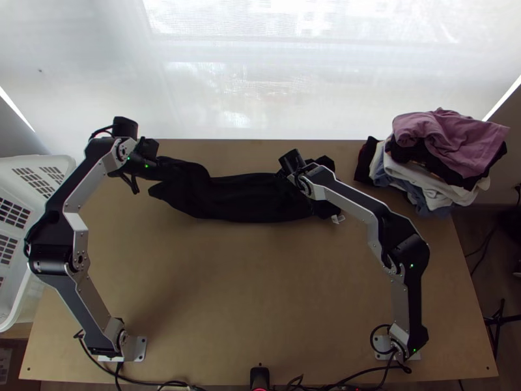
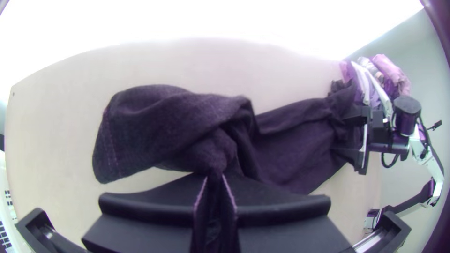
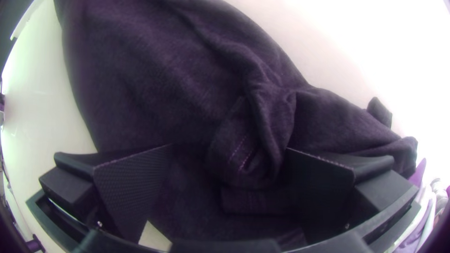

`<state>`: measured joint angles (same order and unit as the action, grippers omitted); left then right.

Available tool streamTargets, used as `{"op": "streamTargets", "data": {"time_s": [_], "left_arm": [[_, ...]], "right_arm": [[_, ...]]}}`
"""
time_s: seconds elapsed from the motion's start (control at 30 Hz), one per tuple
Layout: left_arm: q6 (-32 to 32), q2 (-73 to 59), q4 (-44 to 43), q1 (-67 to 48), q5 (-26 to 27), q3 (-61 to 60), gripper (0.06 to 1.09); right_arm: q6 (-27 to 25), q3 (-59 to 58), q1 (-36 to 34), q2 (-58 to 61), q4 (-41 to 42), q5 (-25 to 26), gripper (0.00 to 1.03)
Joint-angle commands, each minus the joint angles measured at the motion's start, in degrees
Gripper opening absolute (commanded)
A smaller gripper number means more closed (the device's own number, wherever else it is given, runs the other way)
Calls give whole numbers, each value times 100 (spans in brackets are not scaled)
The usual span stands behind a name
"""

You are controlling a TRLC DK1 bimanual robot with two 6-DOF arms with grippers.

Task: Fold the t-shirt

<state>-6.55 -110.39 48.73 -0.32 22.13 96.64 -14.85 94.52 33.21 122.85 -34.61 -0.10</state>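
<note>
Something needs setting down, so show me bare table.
Widest patch: the wooden table nearside of the black t-shirt, between left arm and right arm. Smaller: outside the right arm, by the right edge. Crowded: at the left gripper, the right gripper, and the far right corner's clothes pile.

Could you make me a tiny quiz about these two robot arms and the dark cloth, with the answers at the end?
1. True or false: the left gripper has part of the t-shirt pinched between its fingers.
2. Which gripper stands open at the t-shirt: (a) the left gripper or (b) the right gripper?
3. Fill in: the clothes pile lies at the far ____ corner of the table.

Key: 1. True. 2. b. 3. right.
</note>
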Motion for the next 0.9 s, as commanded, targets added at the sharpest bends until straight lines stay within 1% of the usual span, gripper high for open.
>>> {"op": "streamTargets", "data": {"time_s": [0.0,0.17,0.27,0.47,0.6,0.87], "left_arm": [[145,360,154,-206,345,936,9],[162,474,163,-443,564,1129,9],[162,474,172,-575,591,1138,9],[145,325,110,-856,599,1296,9],[198,167,31,-1102,599,1551,9],[496,-114,-443,-1638,591,1938,9]], "right_arm": [[0,-13,1,143,-11,10,98],[0,-21,1,222,-11,19,98],[9,5,-8,222,-11,19,98],[61,146,-104,-376,-90,1,98],[70,497,-236,-833,-705,-17,98],[184,611,-640,-1782,-1408,-166,98]]}}
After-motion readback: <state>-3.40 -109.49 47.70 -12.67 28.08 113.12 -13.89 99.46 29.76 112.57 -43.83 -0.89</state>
